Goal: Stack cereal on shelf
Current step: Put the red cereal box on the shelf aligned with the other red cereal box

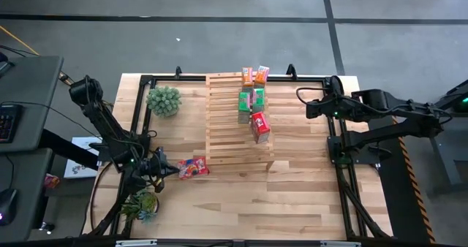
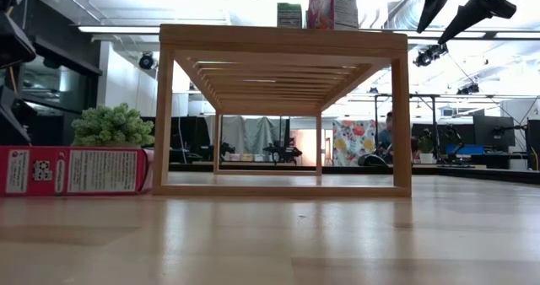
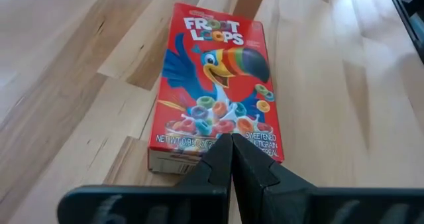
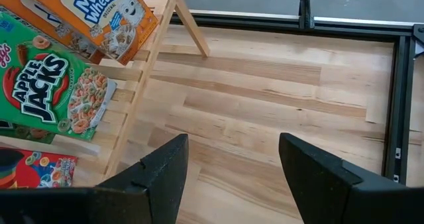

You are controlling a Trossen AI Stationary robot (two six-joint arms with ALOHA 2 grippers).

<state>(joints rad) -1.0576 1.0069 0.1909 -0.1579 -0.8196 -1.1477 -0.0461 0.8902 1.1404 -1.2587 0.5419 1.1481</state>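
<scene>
Five cereal boxes stand on top of the shelf: an orange pair at the far end, a green pair in the middle, and one red box nearer, all along the shelf's right half. The sixth, a red Froot Loops box, lies flat on the surface, face up, just beside the shelf's near-left corner; whether it touches the leg cannot be told. Left gripper sits low at the left end of this box; in the left wrist view its fingers are pressed together with no gap, tips at the box's bottom edge, nothing held between them. Right gripper hangs off to the right of the shelf, above the surface, fingers spread wide and empty; this arm appears to be waiting. Two potted plants sit on the left side, one far, one near. Step in hand, as judged: picking up the last box. Next move calls for the left gripper to spread its fingers wider than the box's narrow side, settle across it, close, then lift it, turn it upright and set it on the shelf's top in the free space by the red box. Risk: flat-lying carton offers little edge to grip; may slide instead of lifting.
</scene>
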